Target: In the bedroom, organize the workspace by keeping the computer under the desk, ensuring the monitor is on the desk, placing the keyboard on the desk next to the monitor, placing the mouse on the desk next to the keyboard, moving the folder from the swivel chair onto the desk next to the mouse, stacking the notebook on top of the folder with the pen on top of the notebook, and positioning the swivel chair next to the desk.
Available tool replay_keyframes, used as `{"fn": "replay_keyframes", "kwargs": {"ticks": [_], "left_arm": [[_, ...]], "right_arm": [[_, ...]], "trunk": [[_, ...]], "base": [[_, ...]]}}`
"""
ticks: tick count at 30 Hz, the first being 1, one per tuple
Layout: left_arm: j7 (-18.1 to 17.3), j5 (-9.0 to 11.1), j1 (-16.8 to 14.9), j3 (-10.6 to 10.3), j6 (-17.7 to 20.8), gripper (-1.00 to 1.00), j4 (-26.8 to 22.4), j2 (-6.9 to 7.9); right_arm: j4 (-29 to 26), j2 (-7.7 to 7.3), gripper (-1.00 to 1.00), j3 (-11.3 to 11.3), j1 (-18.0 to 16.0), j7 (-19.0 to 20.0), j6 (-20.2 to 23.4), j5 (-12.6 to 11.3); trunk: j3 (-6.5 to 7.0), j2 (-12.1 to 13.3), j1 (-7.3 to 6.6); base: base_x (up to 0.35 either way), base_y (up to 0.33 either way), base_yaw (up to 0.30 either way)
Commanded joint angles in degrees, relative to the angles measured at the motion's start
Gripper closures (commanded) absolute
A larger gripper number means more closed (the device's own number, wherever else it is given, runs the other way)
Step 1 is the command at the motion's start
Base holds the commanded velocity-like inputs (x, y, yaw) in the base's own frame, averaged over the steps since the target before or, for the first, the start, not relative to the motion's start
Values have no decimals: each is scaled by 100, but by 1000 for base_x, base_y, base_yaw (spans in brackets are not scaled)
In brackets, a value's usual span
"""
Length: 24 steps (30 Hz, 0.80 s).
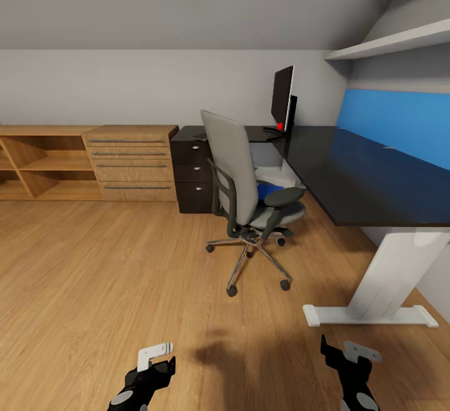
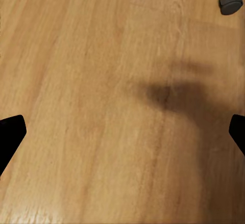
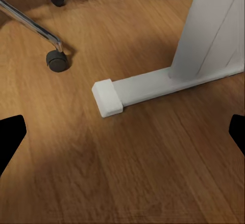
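We saw only a blue sliver of the folder (image 1: 267,191) behind the chair's (image 1: 240,173) armrest. The desk (image 1: 350,167) ran off frame. The monitor (image 1: 282,97) stood edge-on, screen unreadable.

Two black robot arms reach in low at the near edge of the head view, both held down close to the body. The left gripper (image 1: 164,356) points forward and slightly inward, its pale finger and dark finger spread apart. The right gripper (image 1: 350,350) mirrors it, fingers likewise parted. In each wrist view the dark fingertips (image 2: 11,131) (image 3: 11,132) sit wide apart, nothing held between them.
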Motion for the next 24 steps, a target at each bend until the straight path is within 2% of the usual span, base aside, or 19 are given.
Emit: {"fn": "replay_keyframes", "kwargs": {"ticks": [1, 3, 6, 10, 24], "left_arm": [[38, 59, -2, -4, 23, -100, -9, 0], [38, 58, -1, -4, 23, -100, -6, 2], [42, 57, -2, -4, 23, -100, -3, 1], [54, 47, -1, -4, 23, -100, 13, 3], [56, 47, -1, -3, -33, -100, 15, 10]], "right_arm": [[7, 1, -100, 11, -2, 1, -87, 14], [28, 5, -100, 11, 1, -7, -215, 220], [64, 21, -100, 10, 0, -13, -301, 407], [128, 67, -100, 3, 3, -19, -367, 542], [180, 54, -100, -4, 1, -18, -389, 554]], "trunk": [[-5, -2, -1], [-5, -2, -1], [-5, -2, -1], [31, 78, -45], [264, 599, -331]], "base": [[0, 0, 0], [0, 0, 0], [0, 0, 0], [0, 0, 0], [0, 0, 0]]}}
